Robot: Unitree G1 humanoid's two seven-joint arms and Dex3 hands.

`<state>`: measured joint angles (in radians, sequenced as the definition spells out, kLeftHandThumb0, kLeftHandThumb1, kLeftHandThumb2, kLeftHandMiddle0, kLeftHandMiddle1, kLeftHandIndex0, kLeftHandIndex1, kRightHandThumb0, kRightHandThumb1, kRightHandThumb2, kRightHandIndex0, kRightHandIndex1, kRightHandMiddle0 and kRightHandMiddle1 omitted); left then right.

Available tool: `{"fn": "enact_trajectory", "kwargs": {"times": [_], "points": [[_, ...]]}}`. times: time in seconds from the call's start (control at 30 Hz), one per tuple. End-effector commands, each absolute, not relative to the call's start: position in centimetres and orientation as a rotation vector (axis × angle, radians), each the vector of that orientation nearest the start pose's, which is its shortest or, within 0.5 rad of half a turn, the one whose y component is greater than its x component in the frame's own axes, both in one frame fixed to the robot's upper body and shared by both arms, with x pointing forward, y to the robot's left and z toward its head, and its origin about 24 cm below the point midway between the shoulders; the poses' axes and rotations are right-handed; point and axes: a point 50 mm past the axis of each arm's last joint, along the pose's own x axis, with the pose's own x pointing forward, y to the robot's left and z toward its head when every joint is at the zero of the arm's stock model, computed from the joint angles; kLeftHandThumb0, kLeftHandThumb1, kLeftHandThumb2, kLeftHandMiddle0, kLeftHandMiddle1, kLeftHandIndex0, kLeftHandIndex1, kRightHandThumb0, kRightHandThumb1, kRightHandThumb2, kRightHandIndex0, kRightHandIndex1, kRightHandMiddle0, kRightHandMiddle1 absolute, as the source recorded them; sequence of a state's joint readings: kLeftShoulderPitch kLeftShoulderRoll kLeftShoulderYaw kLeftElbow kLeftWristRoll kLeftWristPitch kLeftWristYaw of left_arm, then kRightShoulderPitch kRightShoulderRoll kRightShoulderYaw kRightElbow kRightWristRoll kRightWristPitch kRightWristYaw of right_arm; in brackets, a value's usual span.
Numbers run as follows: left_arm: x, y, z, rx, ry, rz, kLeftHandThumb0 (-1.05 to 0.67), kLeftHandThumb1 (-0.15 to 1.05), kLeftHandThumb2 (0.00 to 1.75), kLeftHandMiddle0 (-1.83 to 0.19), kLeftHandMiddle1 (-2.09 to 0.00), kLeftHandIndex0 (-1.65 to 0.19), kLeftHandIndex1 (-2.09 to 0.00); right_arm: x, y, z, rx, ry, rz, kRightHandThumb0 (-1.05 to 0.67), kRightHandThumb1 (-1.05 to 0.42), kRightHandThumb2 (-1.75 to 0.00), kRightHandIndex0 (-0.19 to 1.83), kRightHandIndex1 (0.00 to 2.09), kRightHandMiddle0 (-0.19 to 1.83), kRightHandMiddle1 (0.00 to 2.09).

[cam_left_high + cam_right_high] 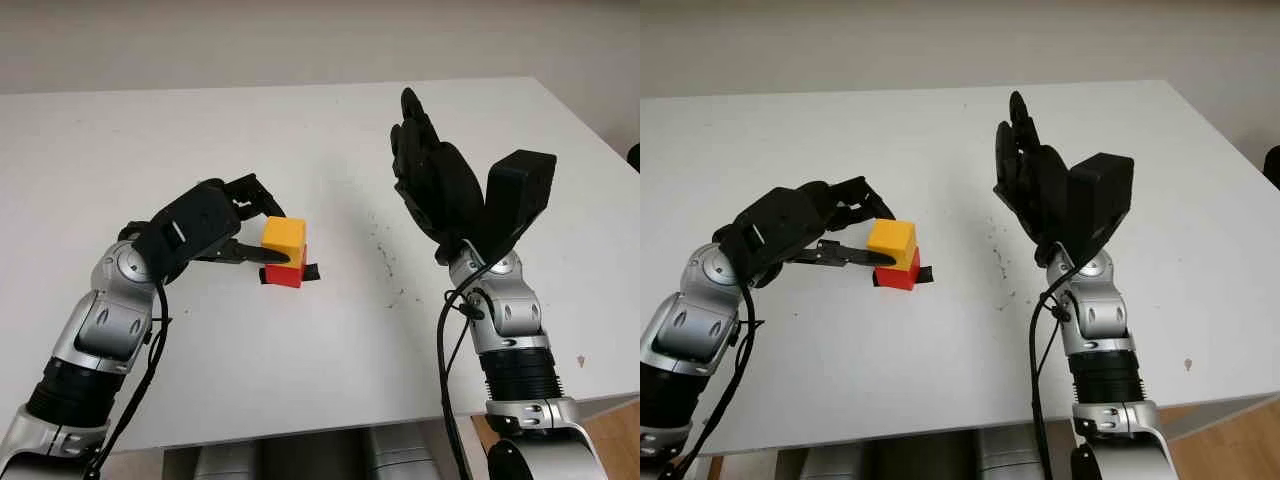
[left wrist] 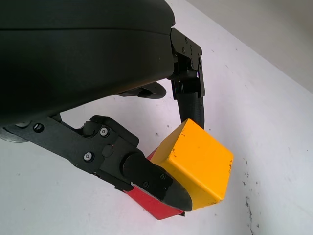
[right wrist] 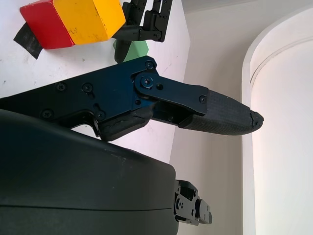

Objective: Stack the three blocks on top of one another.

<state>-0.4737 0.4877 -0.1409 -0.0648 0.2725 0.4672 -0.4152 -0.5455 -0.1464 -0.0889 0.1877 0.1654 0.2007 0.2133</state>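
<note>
1. The left hand [image 1: 240, 225] reaches in from the left, low over the white desk [image 1: 300, 140], its fingers [image 2: 146, 178] closed around the yellow block [image 1: 283, 238], one on the near side and one on the far side.
2. The yellow block sits on top of the red block [image 1: 285, 275], slightly turned against it; both stand near the desk's middle, over a small piece of black tape [image 1: 312, 272].
3. A green block [image 3: 132, 49] shows in the right wrist view, partly hidden behind the left hand's fingers.
4. The right hand [image 1: 430, 170] is open, raised above the desk, well apart from the stack.
</note>
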Motion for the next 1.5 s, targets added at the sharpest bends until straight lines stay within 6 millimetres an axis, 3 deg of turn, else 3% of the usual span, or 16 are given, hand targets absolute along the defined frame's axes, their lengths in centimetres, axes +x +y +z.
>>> {"fn": "enact_trajectory", "kwargs": {"times": [0.0,0.13,0.23,0.37,0.57,0.83,0.97,1.03,1.13,1.27,1.47], "points": [[32.3,17.6,15.3,0.784,0.057,-0.307,-0.54,0.94,0.05,-0.26,-0.03,-0.25,-1.32,34.4,-15.0,14.6,0.019,-0.168,0.259,-0.81,-1.05,-0.73,-0.19,0.0,-0.19,0.0],[32.2,17.6,15.5,0.797,0.075,-0.293,-0.64,0.92,0.05,-0.14,-0.05,-0.27,-0.63,34.4,-15.0,14.6,0.026,-0.163,0.259,-0.81,-1.05,-0.73,-0.19,0.0,-0.19,0.0],[32.2,17.7,15.5,0.807,0.078,-0.296,-0.65,0.92,0.05,-0.11,-0.05,-0.28,-0.32,34.5,-15.0,14.6,0.023,-0.162,0.26,-0.81,-1.05,-0.73,-0.19,0.0,-0.19,0.0],[32.0,17.7,15.5,0.815,0.074,-0.303,-0.66,0.92,0.05,-0.18,-0.09,-0.25,-0.14,34.5,-15.0,14.6,0.023,-0.164,0.26,-0.81,-1.05,-0.73,-0.19,0.0,-0.19,0.0],[31.4,17.8,15.9,0.804,0.018,-0.354,-0.74,0.93,0.05,-0.02,-0.03,-0.1,-0.03,34.5,-15.0,14.6,0.014,-0.163,0.262,-0.79,-1.05,-0.73,-0.19,0.0,-0.19,0.0],[29.5,18.3,17.2,0.723,0.025,-0.399,-0.82,0.91,0.05,0.05,-0.03,-0.05,-0.02,34.6,-15.0,14.6,0.015,-0.162,0.264,-0.78,-1.05,-0.73,-0.19,0.0,-0.19,0.0],[28.2,18.6,18.1,0.694,-0.01,-0.399,-0.89,0.98,0.08,0.05,-0.04,-0.03,-0.02,34.6,-15.0,14.6,0.014,-0.159,0.262,-0.78,-1.05,-0.72,-0.19,0.0,-0.19,0.0],[27.3,18.9,19.1,0.69,-0.078,-0.36,-0.86,1.03,0.39,0.01,-0.06,-0.03,-0.04,34.6,-15.1,14.6,0.012,-0.16,0.257,-0.78,-1.05,-0.72,-0.19,0.0,-0.19,0.0],[26.4,19.8,21.1,0.656,-0.178,-0.225,-0.81,1.05,0.56,-0.07,-0.08,-0.08,-0.06,34.6,-15.1,14.6,0.008,-0.162,0.258,-0.78,-1.05,-0.72,-0.19,0.0,-0.19,0.0],[26.6,21.0,23.4,0.645,-0.286,-0.034,-0.78,1.05,0.49,-0.16,-0.09,-0.17,-0.1,34.8,-15.1,14.6,0.007,-0.161,0.264,-0.79,-1.05,-0.72,-0.19,0.0,-0.19,0.0],[29.4,25.5,26.4,0.765,-0.333,0.186,-0.65,1.05,0.19,-0.23,-0.08,-0.29,-0.2,34.9,-15.0,14.6,0.008,-0.164,0.268,-0.78,-1.05,-0.72,-0.19,0.0,-0.19,0.0]]}}
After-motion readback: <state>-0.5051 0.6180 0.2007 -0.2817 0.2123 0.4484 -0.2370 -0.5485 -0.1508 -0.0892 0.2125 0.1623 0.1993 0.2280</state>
